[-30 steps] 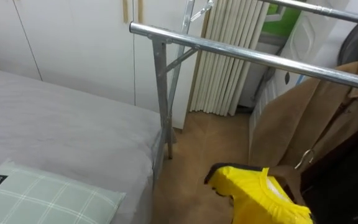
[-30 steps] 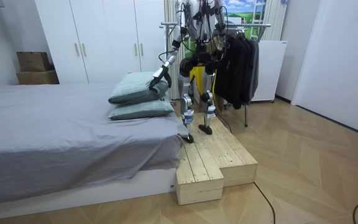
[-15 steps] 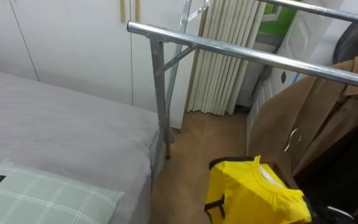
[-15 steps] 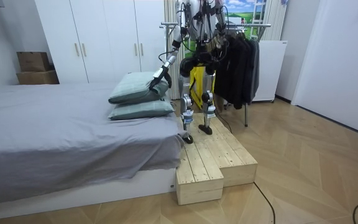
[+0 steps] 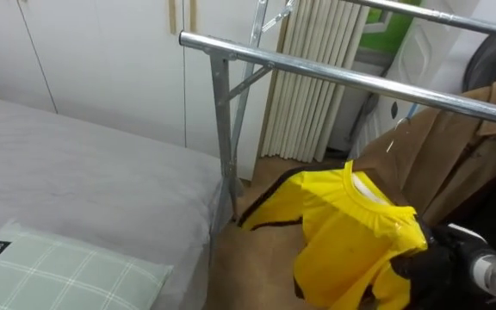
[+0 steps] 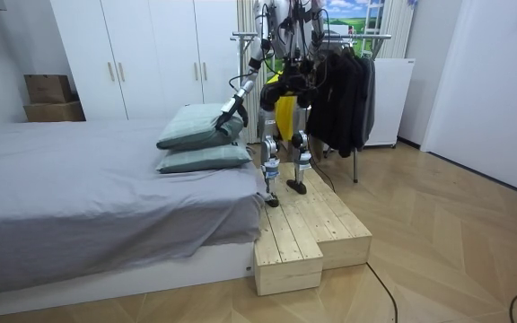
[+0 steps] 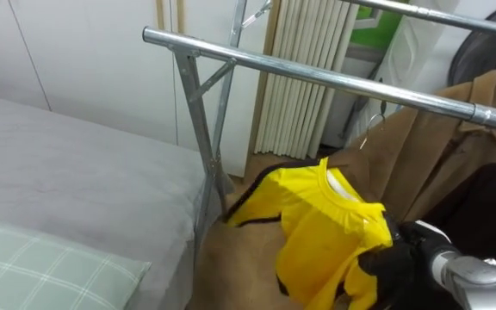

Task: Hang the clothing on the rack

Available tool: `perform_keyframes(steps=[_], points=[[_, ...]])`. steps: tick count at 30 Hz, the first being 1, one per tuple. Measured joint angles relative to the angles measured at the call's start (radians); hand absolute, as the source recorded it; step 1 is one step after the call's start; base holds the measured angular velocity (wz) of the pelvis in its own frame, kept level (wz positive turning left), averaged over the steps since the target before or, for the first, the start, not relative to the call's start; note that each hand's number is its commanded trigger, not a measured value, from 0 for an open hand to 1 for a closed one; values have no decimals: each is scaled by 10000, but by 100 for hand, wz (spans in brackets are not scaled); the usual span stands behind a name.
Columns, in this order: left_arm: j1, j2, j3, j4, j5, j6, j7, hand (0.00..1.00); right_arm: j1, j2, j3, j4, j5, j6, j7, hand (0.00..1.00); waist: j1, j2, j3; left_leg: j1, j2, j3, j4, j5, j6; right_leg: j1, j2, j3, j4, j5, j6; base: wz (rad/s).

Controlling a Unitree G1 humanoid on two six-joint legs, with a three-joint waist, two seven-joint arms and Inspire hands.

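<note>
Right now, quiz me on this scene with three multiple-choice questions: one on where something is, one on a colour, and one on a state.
1. Where is the yellow shirt?
A. Held up below the metal rail
B. Spread out on the bed
C. Folded on the floor

2. What colour is the coat hanging on the metal rail?
A. White
B. Brown
C. Red

3. What is the right hand doing?
A. Hanging open with nothing in it
B. Pressing flat on the pillow
C. Gripping the yellow shirt

Answers:
1 A: the yellow shirt is in the air under the metal rail, next to the coat.
2 B: the coat is a tan brown.
3 C: the right hand's dark fingers are curled into the yellow cloth.
</note>
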Motion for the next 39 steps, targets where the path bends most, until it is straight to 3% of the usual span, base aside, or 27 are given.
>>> perform_keyframes(steps=[7, 10, 17, 39], points=[[3, -2, -2, -5, 1, 1, 0, 0, 0, -157, -1, -350, -585, 1, -84, 100, -10, 10, -5, 2, 9, 82, -4, -1, -1, -40, 16, 56, -6, 27, 8, -2], [12, -5, 24, -5, 2, 2, -9, 0, 0, -226, -4, -1247, -1289, 47, -70, 100, -10, 15, -8, -65, 7, 179, -17, -3, 1, -171, 41, 146, 14, 76, 12, -12], [66, -4, 28, -73, 2, 5, 14, 0, -2, -657, -4, -2743, -1384, 86, -186, 100, -9, -8, -20, -49, 22, 263, -23, 0, -1, -231, 56, 172, 86, 95, 8, -4], [373, -8, 23, -273, -3, 21, 11, 0, -1, -709, -6, -3366, -1713, 177, -818, 100, -250, -43, -31, -11, 23, 340, -28, 1, -5, -247, 94, 304, 150, 99, 4, 0]])
